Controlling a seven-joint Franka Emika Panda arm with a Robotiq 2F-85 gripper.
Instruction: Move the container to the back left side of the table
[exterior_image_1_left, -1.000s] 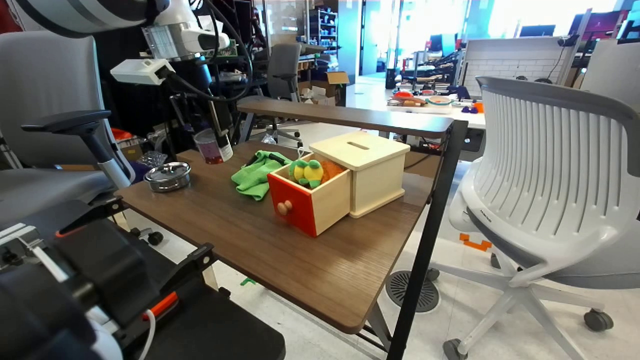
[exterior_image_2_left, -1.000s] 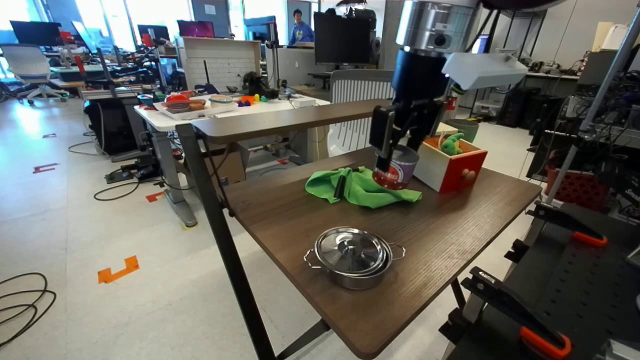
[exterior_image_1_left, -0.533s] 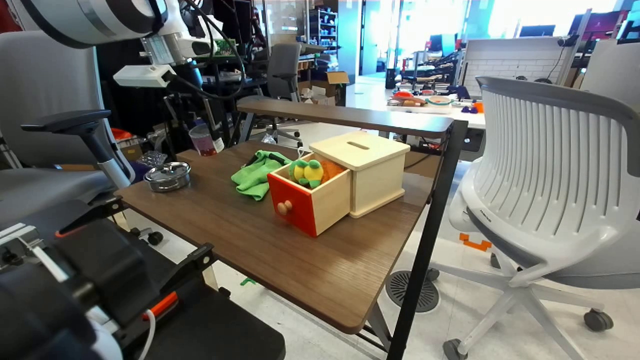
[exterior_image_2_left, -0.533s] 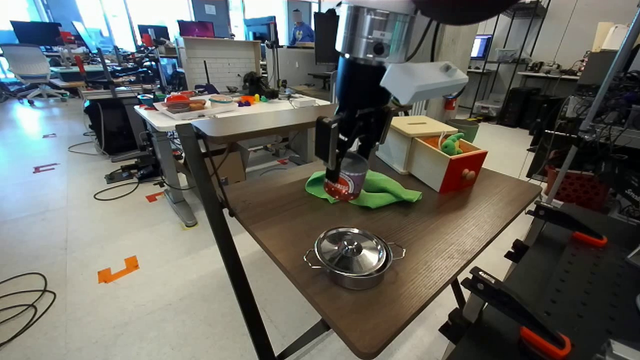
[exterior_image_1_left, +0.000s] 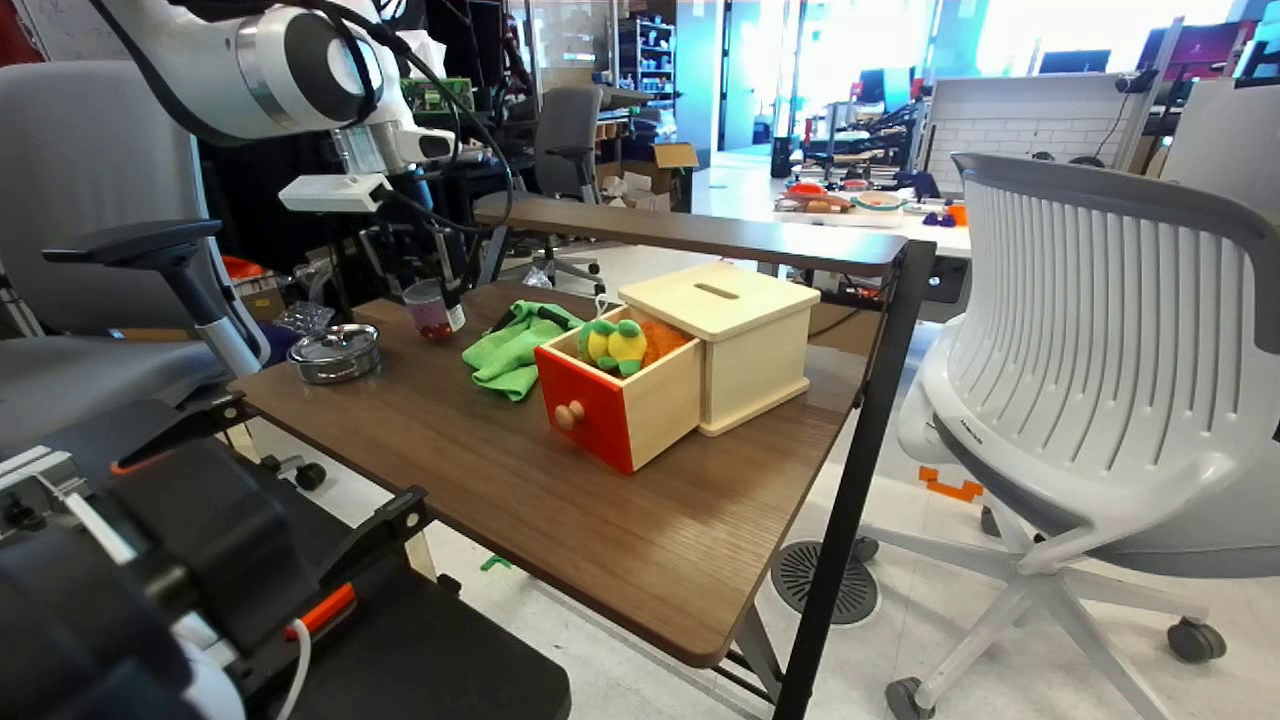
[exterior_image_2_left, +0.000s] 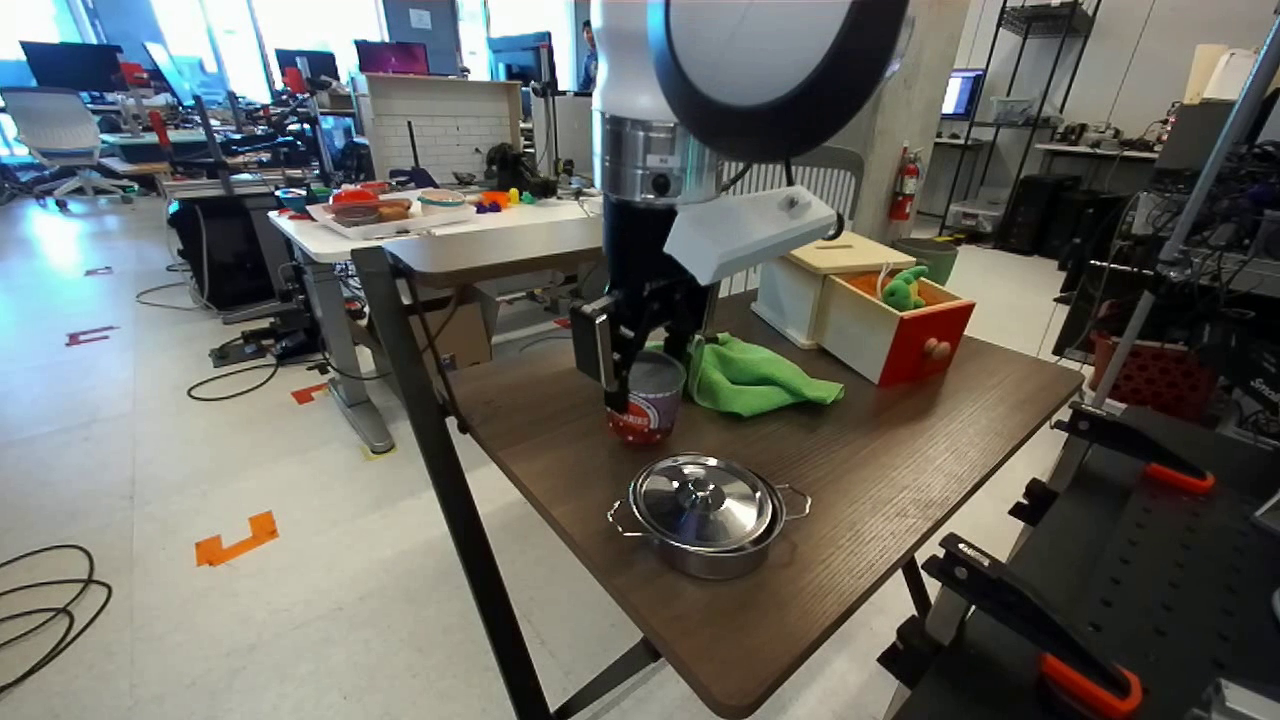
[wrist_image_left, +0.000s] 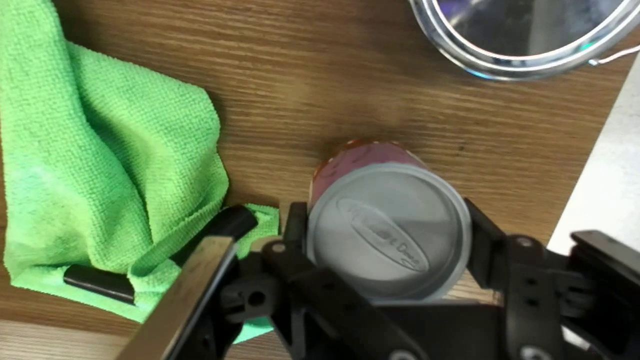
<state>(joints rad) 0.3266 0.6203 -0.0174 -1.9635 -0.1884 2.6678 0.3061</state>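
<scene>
The container (exterior_image_2_left: 645, 415) is a small purple and red cup with a grey lid, upright in both exterior views, also here (exterior_image_1_left: 430, 310). In the wrist view its lid (wrist_image_left: 385, 235) fills the space between the fingers. My gripper (exterior_image_2_left: 655, 378) is shut on it, one finger on each side, also in the wrist view (wrist_image_left: 387, 222). The container is low at the table surface, between the cloth and the pot; I cannot tell whether its base touches. The dark brown table (exterior_image_1_left: 480, 460) also shows in an exterior view (exterior_image_2_left: 860, 490) and under the container (wrist_image_left: 280, 100).
A lidded metal pot (exterior_image_2_left: 710, 510) stands close to the container, near a table edge. A green cloth (exterior_image_2_left: 755, 375) with black strips lies on its other side. A wooden box (exterior_image_1_left: 720, 310) has its red-fronted drawer (exterior_image_1_left: 590, 410) open with toys inside. A raised shelf (exterior_image_1_left: 690, 235) runs along the table.
My gripper has carried the container a little sideways, on the metal pot's side of the green cloth, and lowered it towards the table. The cloth, box and pot have not moved.
</scene>
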